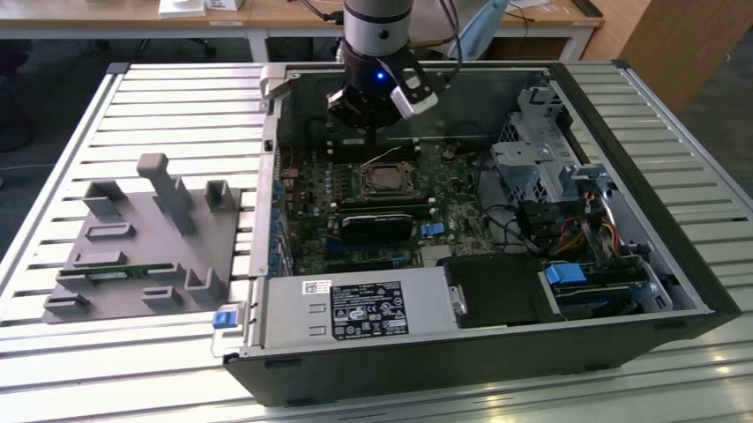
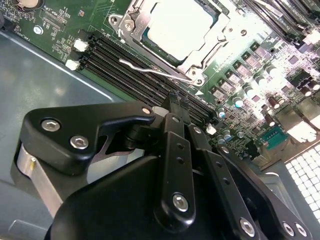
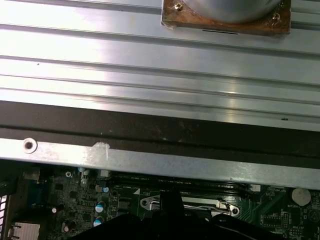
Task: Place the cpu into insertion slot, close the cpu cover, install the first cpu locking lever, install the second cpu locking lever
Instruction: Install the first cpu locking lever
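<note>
Sitting flat in the insertion slot (image 2: 172, 30), the cpu (image 2: 181, 26) had its cover (image 2: 200, 57) closed; gripper (image 2: 176, 102) hovered nearby, shut.

Colours inside the case
Pale tan-silver cpu (image 2: 179, 26), silvery cover (image 2: 145, 22), green board (image 2: 60, 30); black hand (image 2: 176, 107), perhaps matte.

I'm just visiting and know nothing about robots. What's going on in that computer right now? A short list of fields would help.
setting: open computer case lying on a slatted metal table
cpu: seated in the insertion slot
cpu cover: down around the chip
locking lever: thin wire rod lying beside the socket, over the memory slots
gripper: just above the memory slots, near the lever, holding nothing
</note>
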Tool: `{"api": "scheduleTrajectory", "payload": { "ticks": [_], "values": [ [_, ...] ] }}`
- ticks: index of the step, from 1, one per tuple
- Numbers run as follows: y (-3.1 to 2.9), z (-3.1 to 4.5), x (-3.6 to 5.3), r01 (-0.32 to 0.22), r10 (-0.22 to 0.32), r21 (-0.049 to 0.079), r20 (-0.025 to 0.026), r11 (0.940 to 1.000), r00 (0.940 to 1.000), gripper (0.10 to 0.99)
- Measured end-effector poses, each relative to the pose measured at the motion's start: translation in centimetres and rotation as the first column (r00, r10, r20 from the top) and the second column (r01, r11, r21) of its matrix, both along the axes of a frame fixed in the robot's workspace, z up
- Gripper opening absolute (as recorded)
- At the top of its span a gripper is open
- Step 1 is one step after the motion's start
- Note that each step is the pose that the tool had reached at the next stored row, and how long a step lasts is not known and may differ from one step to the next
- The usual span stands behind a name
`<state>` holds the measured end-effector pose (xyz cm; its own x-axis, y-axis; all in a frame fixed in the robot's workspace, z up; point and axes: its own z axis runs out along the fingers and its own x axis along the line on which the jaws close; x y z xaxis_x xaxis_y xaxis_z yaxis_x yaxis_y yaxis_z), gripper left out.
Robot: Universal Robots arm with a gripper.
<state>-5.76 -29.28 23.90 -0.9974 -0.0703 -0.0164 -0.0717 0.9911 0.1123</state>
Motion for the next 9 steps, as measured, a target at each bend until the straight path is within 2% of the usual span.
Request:
{"api": "scheduleTrajectory", "payload": {
  "ticks": [9],
  "values": [
    [0.01, -0.39, 0.74, 0.0, 0.0, 0.0, 0.0001, 1.0, 1.0, 0.106]
  ]
}}
